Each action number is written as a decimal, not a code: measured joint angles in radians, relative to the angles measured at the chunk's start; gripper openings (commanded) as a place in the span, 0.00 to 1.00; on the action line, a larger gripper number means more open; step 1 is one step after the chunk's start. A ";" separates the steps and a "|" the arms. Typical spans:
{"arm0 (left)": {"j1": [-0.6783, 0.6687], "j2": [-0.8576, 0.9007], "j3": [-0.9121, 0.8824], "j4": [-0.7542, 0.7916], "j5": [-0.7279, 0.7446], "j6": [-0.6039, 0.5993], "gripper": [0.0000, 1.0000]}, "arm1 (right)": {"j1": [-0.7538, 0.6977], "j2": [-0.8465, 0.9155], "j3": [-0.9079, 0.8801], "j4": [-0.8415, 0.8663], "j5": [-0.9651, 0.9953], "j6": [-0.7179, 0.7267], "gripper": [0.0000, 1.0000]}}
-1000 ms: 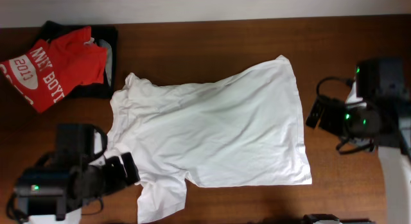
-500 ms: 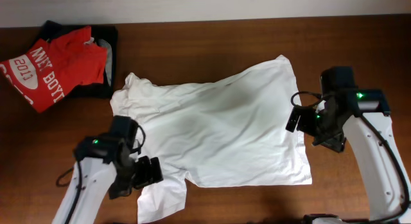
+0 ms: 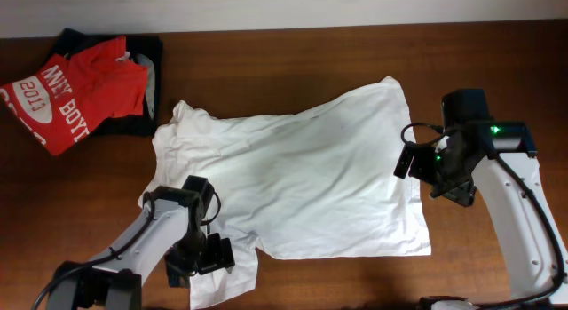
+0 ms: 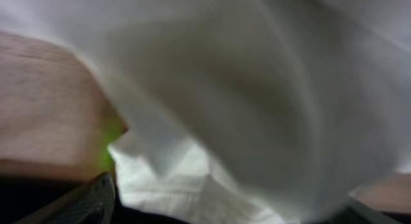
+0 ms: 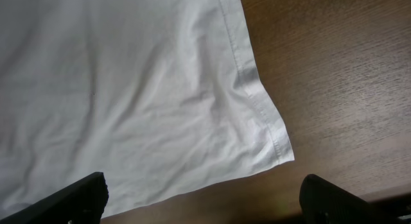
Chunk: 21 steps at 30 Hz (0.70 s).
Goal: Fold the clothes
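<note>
Overhead: the T-shirt [image 3: 302, 181] lies spread at centre, long axis left to right. The left gripper [image 3: 206, 255] sits over its near-left sleeve [image 3: 235, 283], and the right gripper [image 3: 410, 161] is at the right hem.
Left wrist: blurred cloth; grip state cannot be told.
Right wrist: fingers [image 5: 83, 192] are spread, and the hem corner [image 5: 273, 147] lies just ahead, ungrasped.

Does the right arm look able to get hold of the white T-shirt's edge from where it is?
Probably yes: the right claw hovers over the white T-shirt at its hem, fingers apart, with nothing lying between them and the cloth.
</note>
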 measured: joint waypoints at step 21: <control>0.000 0.002 0.008 0.004 -0.064 -0.004 0.55 | -0.091 0.000 0.000 -0.050 0.000 0.032 0.99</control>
